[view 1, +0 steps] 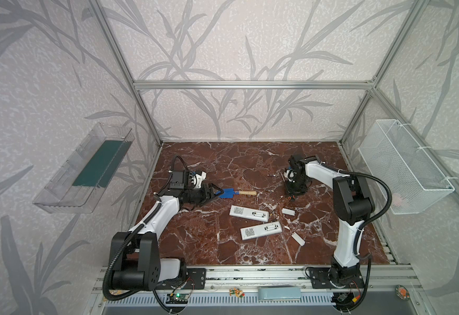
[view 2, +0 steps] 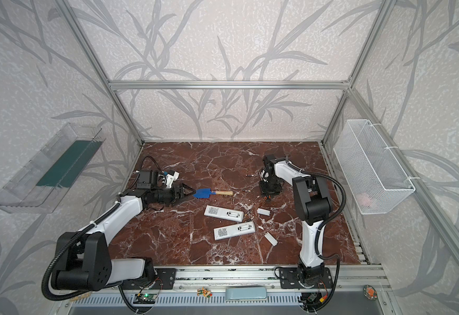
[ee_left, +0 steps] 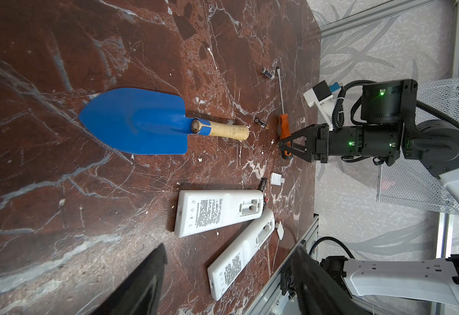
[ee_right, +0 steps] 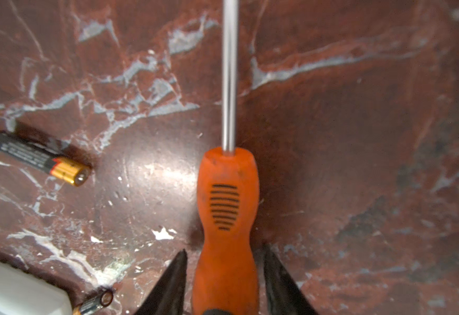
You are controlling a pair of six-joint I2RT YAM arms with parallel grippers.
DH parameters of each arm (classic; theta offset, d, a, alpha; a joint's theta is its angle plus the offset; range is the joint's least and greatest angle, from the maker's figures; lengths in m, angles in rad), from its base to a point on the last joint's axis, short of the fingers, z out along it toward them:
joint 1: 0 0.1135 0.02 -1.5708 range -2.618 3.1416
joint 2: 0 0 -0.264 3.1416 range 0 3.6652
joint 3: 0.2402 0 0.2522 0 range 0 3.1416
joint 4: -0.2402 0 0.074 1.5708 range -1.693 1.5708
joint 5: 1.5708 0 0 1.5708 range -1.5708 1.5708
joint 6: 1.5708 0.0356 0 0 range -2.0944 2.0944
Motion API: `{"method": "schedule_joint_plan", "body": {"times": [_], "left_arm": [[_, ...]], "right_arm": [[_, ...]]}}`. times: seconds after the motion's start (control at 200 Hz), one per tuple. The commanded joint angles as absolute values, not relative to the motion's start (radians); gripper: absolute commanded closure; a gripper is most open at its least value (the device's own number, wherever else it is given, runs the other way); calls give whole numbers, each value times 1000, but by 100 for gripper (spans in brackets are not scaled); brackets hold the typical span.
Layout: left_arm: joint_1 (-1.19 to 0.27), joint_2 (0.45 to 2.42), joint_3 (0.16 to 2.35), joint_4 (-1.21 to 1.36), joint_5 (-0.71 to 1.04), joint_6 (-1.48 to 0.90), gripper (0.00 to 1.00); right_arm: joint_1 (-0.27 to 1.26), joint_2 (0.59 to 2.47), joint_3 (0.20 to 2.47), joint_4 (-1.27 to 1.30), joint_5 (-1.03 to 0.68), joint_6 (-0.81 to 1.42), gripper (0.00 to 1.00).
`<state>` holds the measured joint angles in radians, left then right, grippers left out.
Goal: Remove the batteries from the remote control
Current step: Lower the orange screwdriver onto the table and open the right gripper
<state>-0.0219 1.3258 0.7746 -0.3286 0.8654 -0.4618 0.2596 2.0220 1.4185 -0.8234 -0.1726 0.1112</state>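
Observation:
Two white remotes (view 1: 249, 213) (view 1: 261, 230) lie face down mid-table with their battery bays uncovered. Loose batteries lie on the marble: one (ee_right: 40, 158) beside the screwdriver, one (ee_left: 262, 184) at the end of the farther remote, one (ee_left: 267, 73) near the screwdriver's tip. My right gripper (ee_right: 224, 251) is open around the orange handle of the screwdriver (ee_right: 227, 196), with a gap on each side. My left gripper (view 1: 218, 192) is open and holds nothing, just left of the blue trowel (view 1: 227, 193).
Two small white covers (view 1: 288, 211) (view 1: 298, 239) lie right of the remotes. A clear bin (view 1: 86, 169) hangs on the left wall and a white mesh basket (view 1: 405, 166) on the right wall. Metal rails (view 1: 250, 275) border the table's front edge.

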Motion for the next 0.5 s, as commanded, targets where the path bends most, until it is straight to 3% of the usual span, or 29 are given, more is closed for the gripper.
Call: {"method": "schedule_joint_plan", "body": {"times": [0.0, 0.215, 0.495], "left_arm": [[-15, 1332, 774, -331, 877, -434, 26], [-15, 1334, 774, -334, 877, -432, 26], [-14, 1338, 780, -339, 876, -430, 25]], "right_arm": [[255, 2010, 1416, -829, -177, 104, 42], [255, 1957, 1407, -833, -174, 107, 20], [255, 1808, 1425, -844, -131, 128, 9]]}}
